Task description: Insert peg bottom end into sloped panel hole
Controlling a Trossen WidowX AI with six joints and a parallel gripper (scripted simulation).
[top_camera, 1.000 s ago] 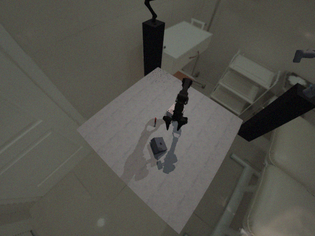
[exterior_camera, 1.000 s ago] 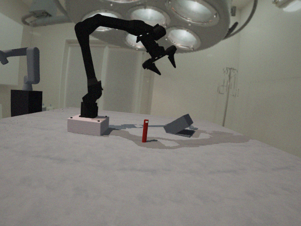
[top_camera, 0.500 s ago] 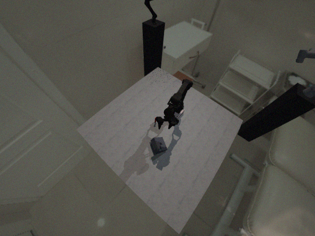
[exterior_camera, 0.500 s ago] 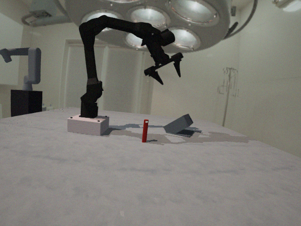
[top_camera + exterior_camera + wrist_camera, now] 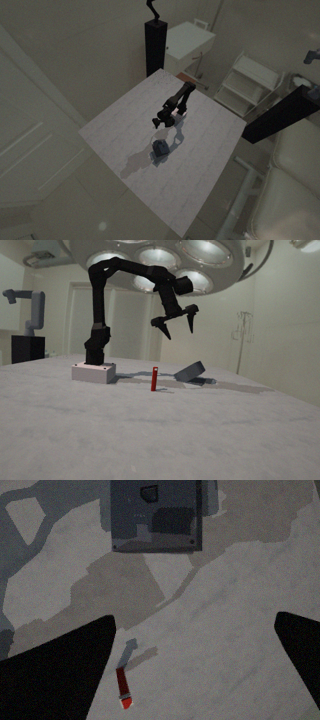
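Red peg [image 5: 154,378] [image 5: 123,684] stands upright below the open gripper [image 5: 156,126] [image 5: 180,336] [image 5: 196,622].

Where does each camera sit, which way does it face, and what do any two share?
Top: high above the table, looking steeply down at the arm and panel.
Exterior: low, beside the table, looking across at the whole arm, open end effector and upright peg.
Wrist: on the arm, looking down past both fingers at peg and panel.
Exterior and wrist share the peg; all three show the panel.
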